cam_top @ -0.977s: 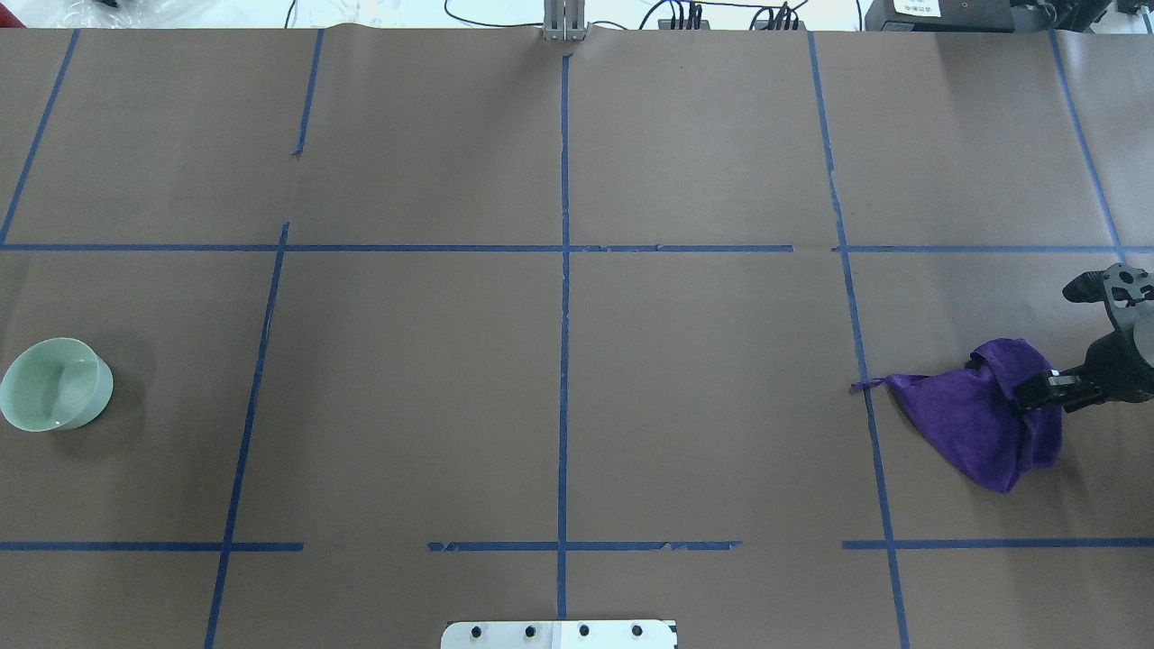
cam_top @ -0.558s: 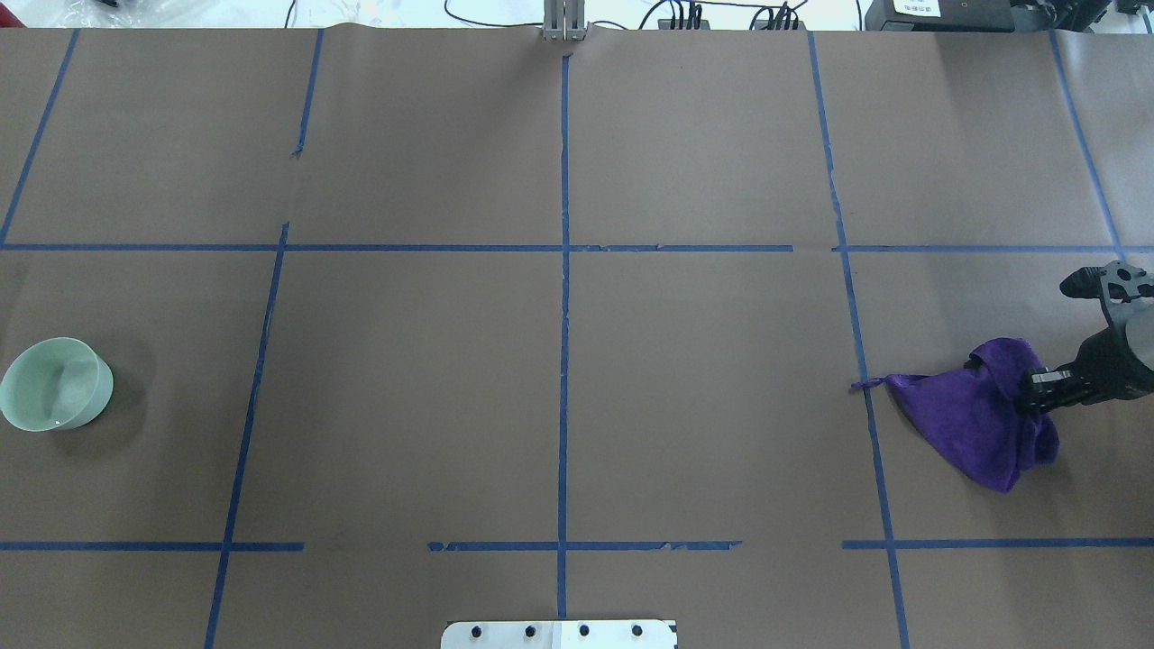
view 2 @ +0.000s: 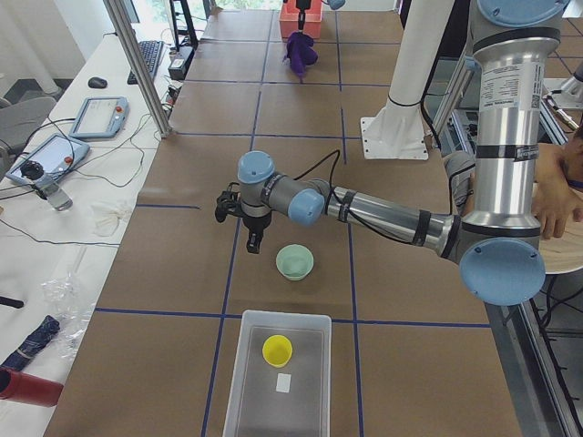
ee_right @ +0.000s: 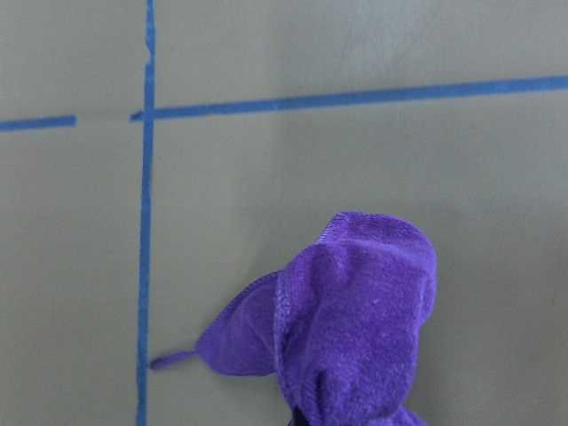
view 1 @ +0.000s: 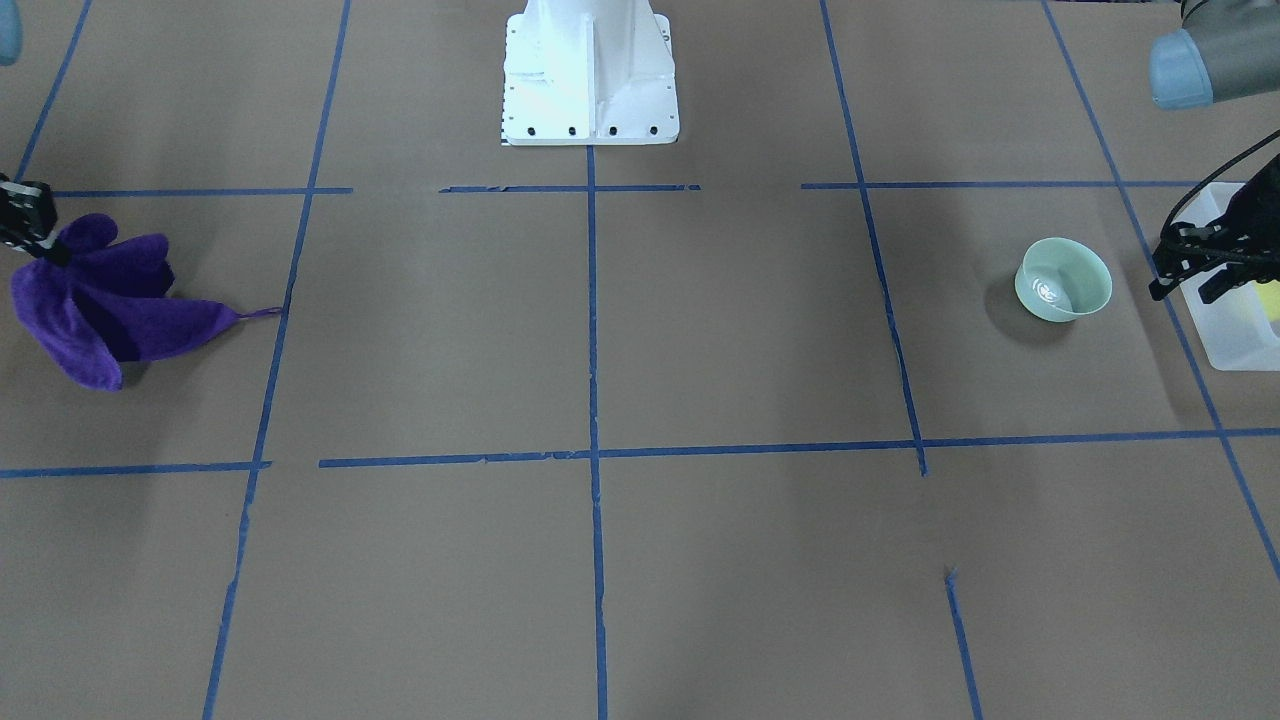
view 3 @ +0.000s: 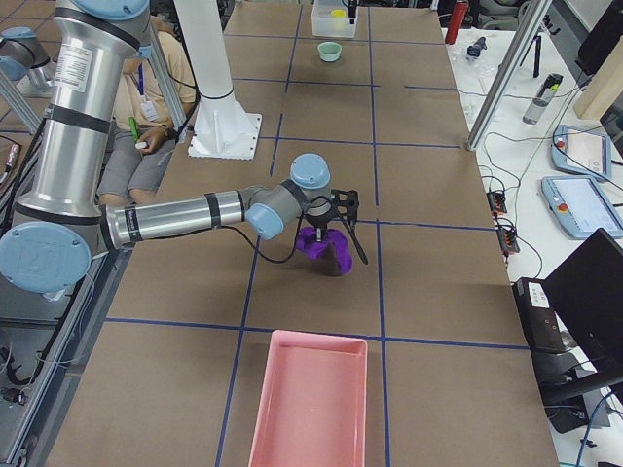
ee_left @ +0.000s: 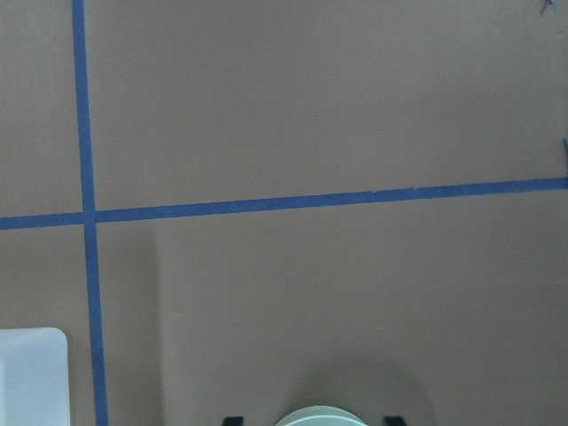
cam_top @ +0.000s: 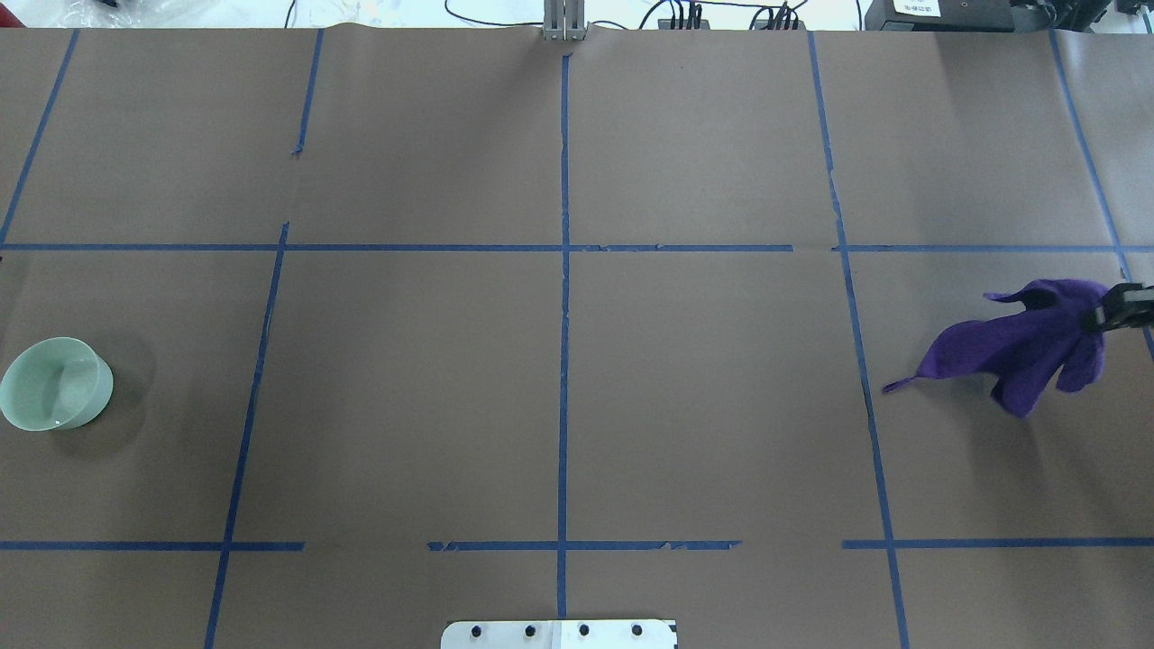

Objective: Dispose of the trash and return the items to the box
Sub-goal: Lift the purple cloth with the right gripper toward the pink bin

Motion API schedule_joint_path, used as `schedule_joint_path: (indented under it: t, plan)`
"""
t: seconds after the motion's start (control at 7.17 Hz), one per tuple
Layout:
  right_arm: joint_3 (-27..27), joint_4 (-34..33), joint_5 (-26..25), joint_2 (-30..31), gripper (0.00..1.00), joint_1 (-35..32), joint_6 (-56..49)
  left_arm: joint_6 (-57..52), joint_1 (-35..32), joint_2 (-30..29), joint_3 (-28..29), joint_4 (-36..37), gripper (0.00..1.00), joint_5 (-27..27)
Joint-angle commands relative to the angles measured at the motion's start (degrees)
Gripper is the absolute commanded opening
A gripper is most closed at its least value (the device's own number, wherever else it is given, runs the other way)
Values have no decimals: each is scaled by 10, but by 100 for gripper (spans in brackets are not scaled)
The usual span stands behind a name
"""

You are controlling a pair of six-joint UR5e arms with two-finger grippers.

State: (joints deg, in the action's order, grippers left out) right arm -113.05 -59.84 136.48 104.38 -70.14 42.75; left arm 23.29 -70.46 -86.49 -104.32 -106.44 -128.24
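The right claw [cam_top: 1104, 318] is pinching a bunched fold of a crumpled purple fleece cloth [cam_top: 1019, 351] near the right end of the table [cam_top: 703, 406], holding most of it clear of the surface. This looks like the carry step for the cloth. Next, I judge, it needs taking either to the shallow pink plastic tray [view 3: 311, 409] at the right end or to the frosted translucent plastic box [view 2: 287, 316] at the left end; I cannot tell which. The cloth's long axis is running along the table's length, its thin tail pointing toward the centre. The left claw [view 1: 1190, 270] is hovering wide and empty above the pale green ceramic bowl [view 1: 1063, 280]. The small yellow plastic cup [view 2: 277, 350] is standing mouth-up inside the box.
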Motion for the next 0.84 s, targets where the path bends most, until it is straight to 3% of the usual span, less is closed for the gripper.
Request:
schedule_joint_path:
  t: [0.0,0.14,0.42,0.56,0.7]
  plan:
    - [-1,-34,92,22,0,-197,-154,-2,5,48,19,-143,65,3]
    - [4,-42,89,36,0,-259,-198,3,6,49,35,-165,85,2]
    - [22,-190,47,22,0,-401,-444,3,8,49,35,-167,99,1]
    - [28,-288,0,-13,0,-447,-562,3,11,51,37,-165,100,1]
    - [61,-309,-42,-45,0,-454,-614,3,22,52,39,-163,100,1]
